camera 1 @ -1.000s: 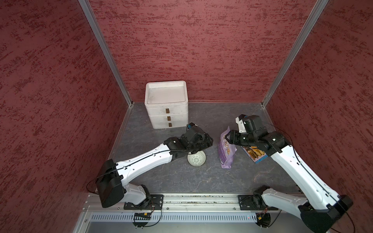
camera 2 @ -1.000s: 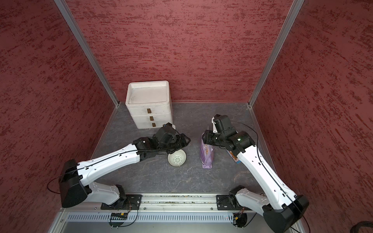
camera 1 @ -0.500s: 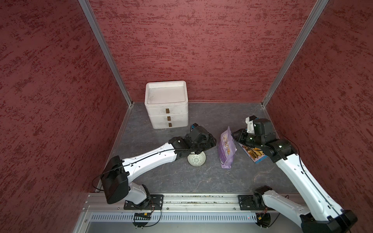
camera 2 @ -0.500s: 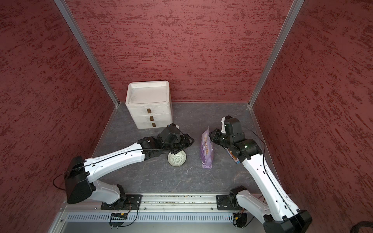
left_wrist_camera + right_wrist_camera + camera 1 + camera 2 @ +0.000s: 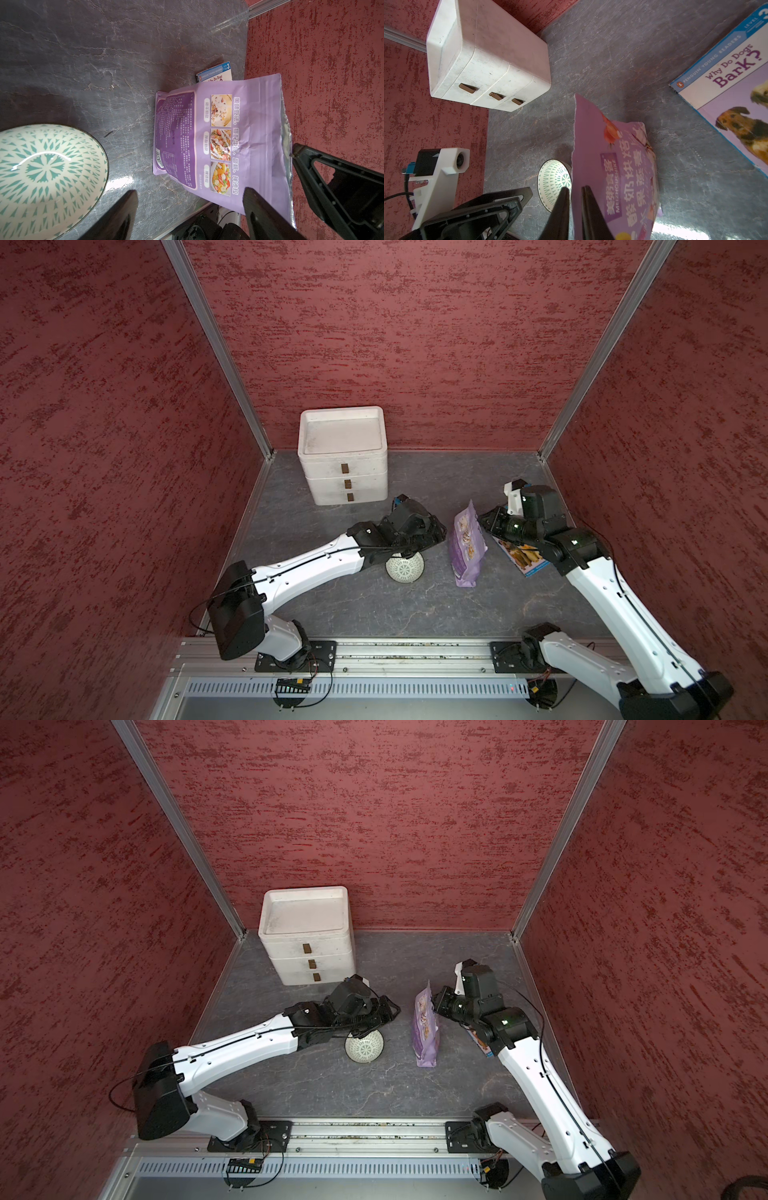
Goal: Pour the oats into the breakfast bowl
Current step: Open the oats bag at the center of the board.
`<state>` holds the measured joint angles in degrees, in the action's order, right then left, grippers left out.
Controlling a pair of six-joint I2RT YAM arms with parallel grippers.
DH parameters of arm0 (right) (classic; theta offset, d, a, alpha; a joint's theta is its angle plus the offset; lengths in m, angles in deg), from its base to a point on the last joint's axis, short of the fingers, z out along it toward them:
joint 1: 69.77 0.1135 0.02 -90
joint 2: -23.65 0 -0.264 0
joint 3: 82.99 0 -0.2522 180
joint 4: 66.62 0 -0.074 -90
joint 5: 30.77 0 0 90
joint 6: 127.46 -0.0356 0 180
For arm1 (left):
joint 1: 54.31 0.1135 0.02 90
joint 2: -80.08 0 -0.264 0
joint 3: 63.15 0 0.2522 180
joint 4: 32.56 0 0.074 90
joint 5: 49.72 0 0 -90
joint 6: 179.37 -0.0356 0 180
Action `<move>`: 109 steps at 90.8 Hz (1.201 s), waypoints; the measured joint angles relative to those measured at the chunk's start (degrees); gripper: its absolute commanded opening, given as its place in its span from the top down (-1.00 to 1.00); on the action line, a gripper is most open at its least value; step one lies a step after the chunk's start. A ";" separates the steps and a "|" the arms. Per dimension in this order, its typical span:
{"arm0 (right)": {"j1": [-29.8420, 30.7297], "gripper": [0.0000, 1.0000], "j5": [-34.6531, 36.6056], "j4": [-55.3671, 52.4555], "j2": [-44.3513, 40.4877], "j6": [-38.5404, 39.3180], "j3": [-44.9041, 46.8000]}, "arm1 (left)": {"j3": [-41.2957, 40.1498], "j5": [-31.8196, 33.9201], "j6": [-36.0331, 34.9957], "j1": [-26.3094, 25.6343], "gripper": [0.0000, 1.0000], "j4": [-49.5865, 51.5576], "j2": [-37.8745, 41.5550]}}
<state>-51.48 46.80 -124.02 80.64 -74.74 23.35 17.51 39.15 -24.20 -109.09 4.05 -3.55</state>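
Observation:
The oats are hidden inside a lavender pouch that stands upright right of centre. My right gripper is shut on the pouch's top edge, one finger on each side of it. The breakfast bowl sits just left of the pouch, white with a green pattern, and looks empty in the left wrist view. My left gripper hovers open over the bowl's far rim, facing the pouch and holding nothing.
A white three-drawer box stands at the back, left of centre. A blue dog book lies flat under my right arm, to the right of the pouch. Red walls close in three sides.
My right gripper's jaws have closed onto the pouch's top edge and its wrist has shifted right. My left gripper has crept a little toward the pouch. Pouch and bowl stay put.

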 measured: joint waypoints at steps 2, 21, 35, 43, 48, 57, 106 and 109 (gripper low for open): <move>-0.04 0.72 0.00 0.02 0.00 0.07 0.07 | 0.00 0.00 0.00 0.00 -0.67 -0.02 0.00; -0.28 0.81 -0.04 0.15 -0.07 0.50 0.37 | 0.00 -0.13 0.17 -0.02 -0.68 -0.11 0.00; -0.52 0.89 -0.46 0.59 -0.28 0.68 1.09 | 0.00 -0.24 0.39 -0.15 -0.68 -0.20 0.00; -0.55 0.91 -0.74 0.92 -0.33 0.68 1.29 | 0.00 -0.28 0.59 -0.15 -0.68 -0.24 0.00; -0.59 0.95 -0.98 1.14 -0.39 0.68 1.49 | 0.00 -0.28 0.61 -0.15 -0.68 -0.26 0.00; -0.79 0.94 -1.44 1.53 -0.72 0.63 1.86 | 0.00 -0.28 0.61 -0.17 -0.68 -0.50 0.00; -1.31 0.48 -3.45 1.14 -1.79 -1.88 2.03 | 0.00 -0.28 0.61 -0.20 -0.68 -1.01 0.00; -1.33 0.48 -3.72 1.27 -2.01 -2.21 2.03 | 0.00 -0.28 0.61 -0.20 -0.68 -1.01 0.00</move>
<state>-52.82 43.08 -122.75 78.63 -76.95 25.39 17.51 38.87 -23.59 -109.29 3.05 -3.55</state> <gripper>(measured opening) 0.257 0.839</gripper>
